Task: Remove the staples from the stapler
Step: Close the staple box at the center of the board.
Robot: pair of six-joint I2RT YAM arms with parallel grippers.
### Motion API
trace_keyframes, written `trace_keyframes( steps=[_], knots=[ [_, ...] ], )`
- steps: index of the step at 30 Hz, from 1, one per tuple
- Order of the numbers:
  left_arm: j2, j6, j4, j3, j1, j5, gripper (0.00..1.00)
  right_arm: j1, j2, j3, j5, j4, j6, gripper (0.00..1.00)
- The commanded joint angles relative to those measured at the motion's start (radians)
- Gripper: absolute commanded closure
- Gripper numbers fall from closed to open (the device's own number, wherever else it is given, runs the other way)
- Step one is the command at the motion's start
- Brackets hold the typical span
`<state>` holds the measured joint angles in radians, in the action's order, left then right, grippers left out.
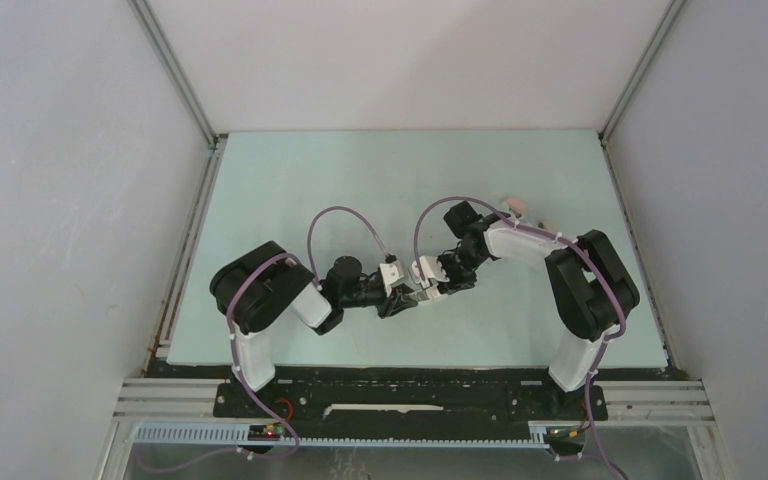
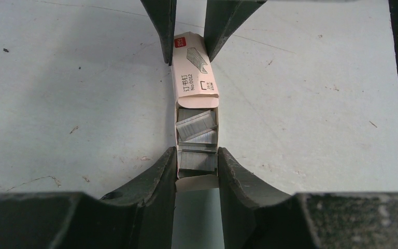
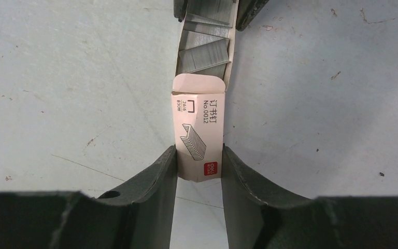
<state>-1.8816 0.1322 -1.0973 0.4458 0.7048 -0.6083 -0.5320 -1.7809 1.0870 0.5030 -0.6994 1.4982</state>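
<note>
Left end effector (image 2: 197, 163) gripping tray (image 2: 197, 183) of staples (image 2: 197, 129), right end effector (image 3: 199, 163) gripping sleeve (image 3: 199, 119), No.0012, seemingly 26/6

near the front middle of the table (image 1: 360, 180) we find the two arms meeting. the left gripper (image 2: 197, 158) clamps a tray (image 2: 197, 183), the right gripper (image 3: 198, 155) clamps its sleeve (image 3: 199, 119). staples (image 2: 197, 132) lie in the tray, between both grippers.

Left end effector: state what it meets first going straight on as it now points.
Probably the right end effector, directly ahead, gripping the far end of the small white-and-red cardboard staple box that the left end effector itself holds.
</note>
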Motion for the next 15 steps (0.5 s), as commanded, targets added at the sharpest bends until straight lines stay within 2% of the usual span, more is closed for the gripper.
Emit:
trace_keyframes(
  steps=[1, 15],
  knots=[
    [0.033, 0.029, -0.044, -0.020, 0.004, 0.024, 0.63, -0.011, -0.011, 0.010, -0.007, -0.018, 0.045, 0.56],
    [0.028, -0.023, -0.165, -0.036, 0.020, 0.008, 0.63, -0.026, -0.013, 0.012, -0.011, 0.007, 0.004, 0.55]
  ],
)
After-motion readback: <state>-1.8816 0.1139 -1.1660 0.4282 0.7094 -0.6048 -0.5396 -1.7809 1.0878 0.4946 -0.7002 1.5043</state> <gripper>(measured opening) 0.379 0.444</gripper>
